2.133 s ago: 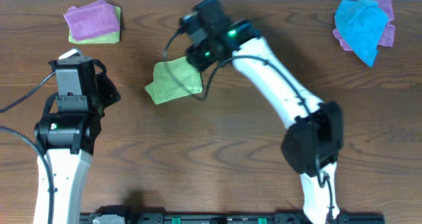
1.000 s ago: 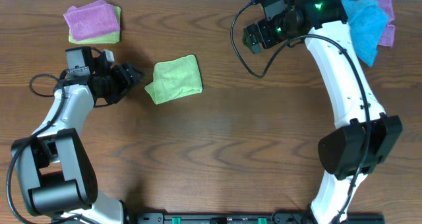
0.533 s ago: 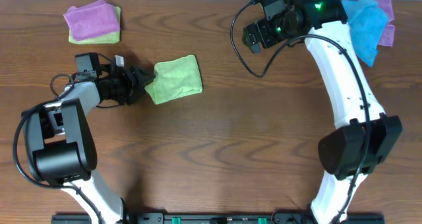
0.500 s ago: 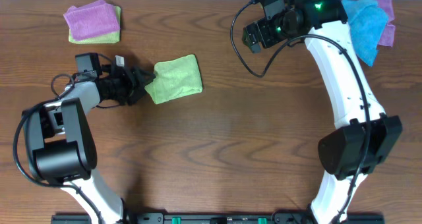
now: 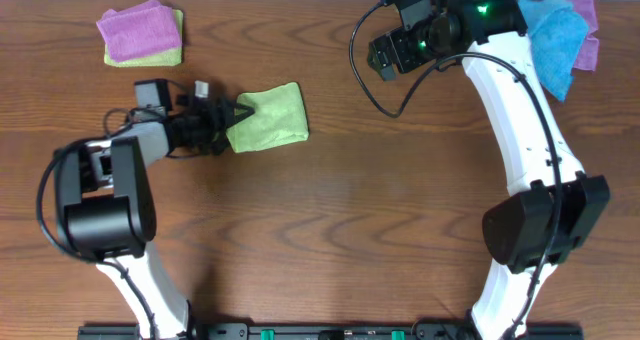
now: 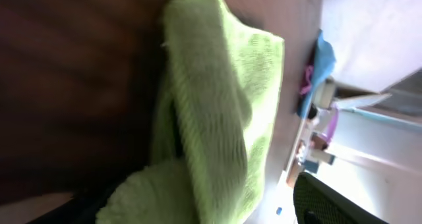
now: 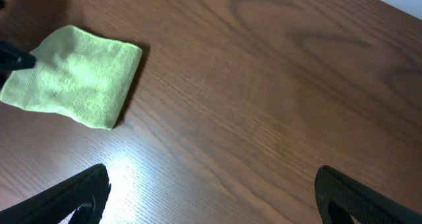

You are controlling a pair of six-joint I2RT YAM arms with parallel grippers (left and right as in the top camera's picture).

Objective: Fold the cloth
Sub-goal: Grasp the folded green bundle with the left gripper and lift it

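Left of the worktop's middle, the left gripper, grip unreadable, should pinch the whole left hem of the soft lime yellow-green square cloth; the right gripper hangs spread

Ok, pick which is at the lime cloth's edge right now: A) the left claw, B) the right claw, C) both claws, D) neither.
A: the left claw is at the left edge of the lime cloth, while the right claw is far from it.
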